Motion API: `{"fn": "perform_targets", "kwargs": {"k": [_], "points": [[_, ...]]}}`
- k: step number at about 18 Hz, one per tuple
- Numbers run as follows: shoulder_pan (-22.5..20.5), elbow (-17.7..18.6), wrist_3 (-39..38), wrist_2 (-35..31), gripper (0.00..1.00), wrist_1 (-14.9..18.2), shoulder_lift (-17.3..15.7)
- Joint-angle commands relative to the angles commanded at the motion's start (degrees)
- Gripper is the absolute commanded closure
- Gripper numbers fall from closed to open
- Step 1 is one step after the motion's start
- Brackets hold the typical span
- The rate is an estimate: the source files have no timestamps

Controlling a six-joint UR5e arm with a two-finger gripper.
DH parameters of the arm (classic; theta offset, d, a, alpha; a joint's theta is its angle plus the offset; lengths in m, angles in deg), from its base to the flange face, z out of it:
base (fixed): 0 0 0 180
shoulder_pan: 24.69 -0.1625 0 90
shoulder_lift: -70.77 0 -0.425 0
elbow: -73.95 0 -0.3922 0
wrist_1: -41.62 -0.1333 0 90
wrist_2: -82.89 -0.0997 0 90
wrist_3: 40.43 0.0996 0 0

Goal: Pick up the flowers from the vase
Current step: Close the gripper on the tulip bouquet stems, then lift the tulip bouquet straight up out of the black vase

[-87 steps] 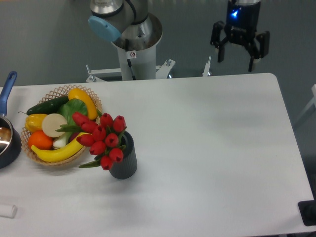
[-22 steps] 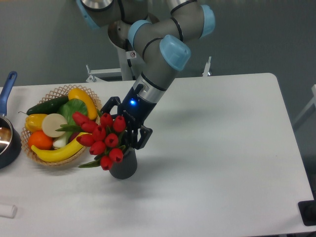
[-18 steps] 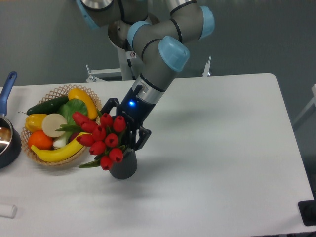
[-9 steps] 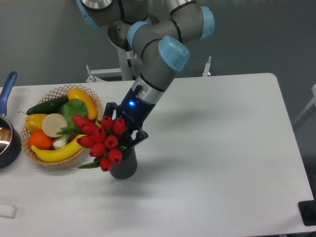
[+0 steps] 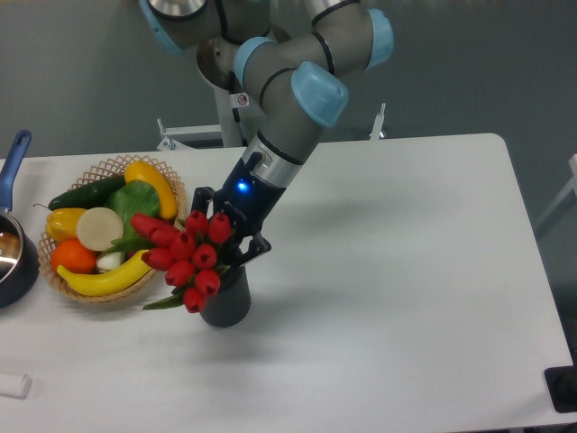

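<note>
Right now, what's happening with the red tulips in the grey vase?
Gripper closed around the flowers. Stems in the vase, not lifted clear. Wicker basket close alongside; nothing blocking above.

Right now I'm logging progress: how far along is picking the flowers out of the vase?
Done: the gripper has reached the flowers and sits behind the blooms, just above the vase. In hand: it looks closed around the bunch. Left: lifting; the stems are still in the vase.
</note>
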Motion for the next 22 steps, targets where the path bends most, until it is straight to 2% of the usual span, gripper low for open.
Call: {"fn": "perform_targets", "kwargs": {"k": [6,10,22], "points": [[-1.6,-0.5,-3.9,3.1,0.56,0.0,-2.3],[-3.3,-0.4,-8.0,7.5,0.56,0.2,-4.0],[-8.2,-0.8,-11.2,13.8,0.55,0.7,-7.9]]}}
